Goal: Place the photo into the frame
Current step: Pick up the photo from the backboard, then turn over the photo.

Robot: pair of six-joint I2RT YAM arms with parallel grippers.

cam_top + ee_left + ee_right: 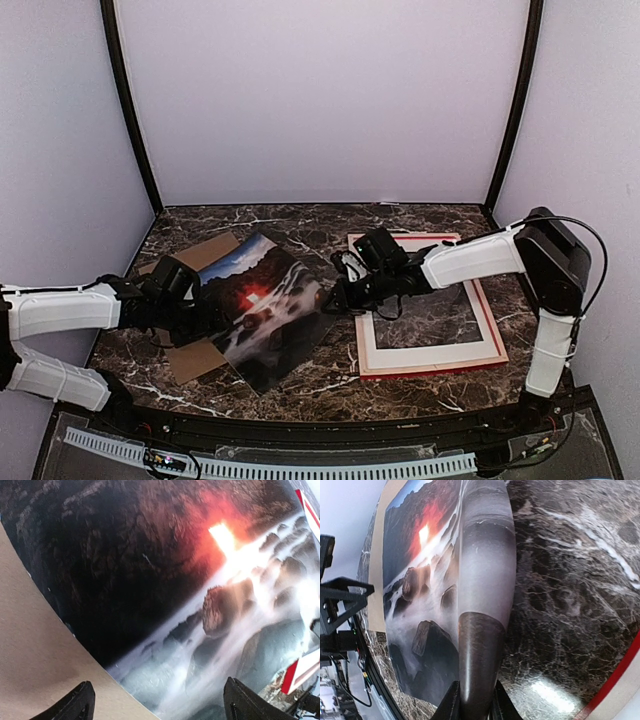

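**Right pinches the photo's edge — left stands wide**

From overhead, the dark rectangular landscape photo (265, 305) with its red glow lies askew on the dark marble table (300, 225), partly over a plain brown cardboard board (192, 360). The thin rectangular red-fronted frame (432, 368) lies flat just beside it at three o'clock.

Only this view shows both arms meeting the photo from opposite sides. The left gripper (208, 312) is at nine o'clock and the right gripper (335, 298) at three.

The right wrist camera gives what overhead cannot — the photo's edge is curled up off the marble into a ridge. The two fingers (451, 707) are drawn narrow and pinch it.

The left wrist camera shows its own fingers (82, 705) spread wide, gripping nothing, over the photo where it overlaps the board. Whether the tips touch, I cannot tell. A red frame corner peeks in at four o'clock.
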